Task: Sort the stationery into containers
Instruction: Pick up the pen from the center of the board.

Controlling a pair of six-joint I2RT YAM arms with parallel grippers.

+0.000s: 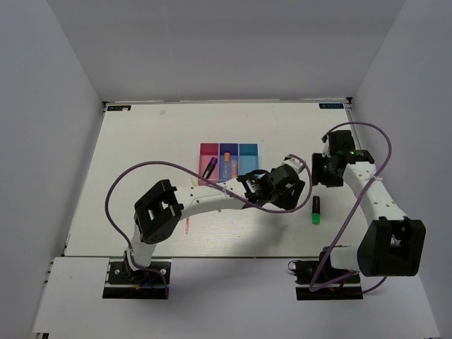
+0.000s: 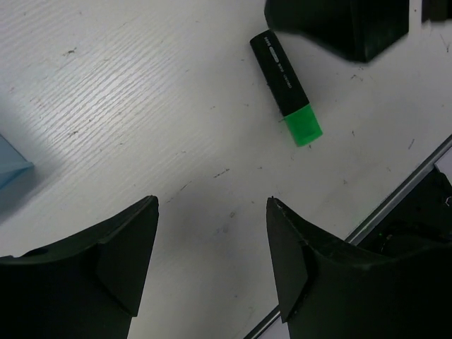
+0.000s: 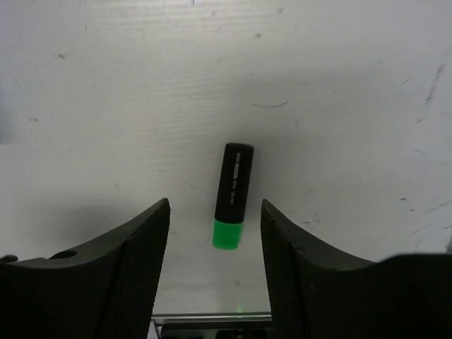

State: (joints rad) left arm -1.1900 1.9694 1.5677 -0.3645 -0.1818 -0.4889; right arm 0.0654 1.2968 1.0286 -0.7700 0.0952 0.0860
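Right gripper [image 3: 215, 203] hovering with jaws spread above the green-capped marker [image 3: 233, 191], marker lying flat on the white table [image 3: 106, 85], left gripper [image 2: 212, 206] hanging nearby with jaws spread and holding nothing, purple marker [image 1: 210, 167] resting in the pink bin [image 1: 208, 150] beyond.

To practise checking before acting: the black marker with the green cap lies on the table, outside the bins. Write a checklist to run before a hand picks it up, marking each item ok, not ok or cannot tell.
1. Right hand open and empty: ok.
2. Black marker with green cap lies flat, framed between the right hand's fingers: ok.
3. Left hand open and empty: ok.
4. Left hand clear of the right hand's path: cannot tell; they sit close together from above.
5. Teal plastic bin free inside: cannot tell; the left arm hides its near end.
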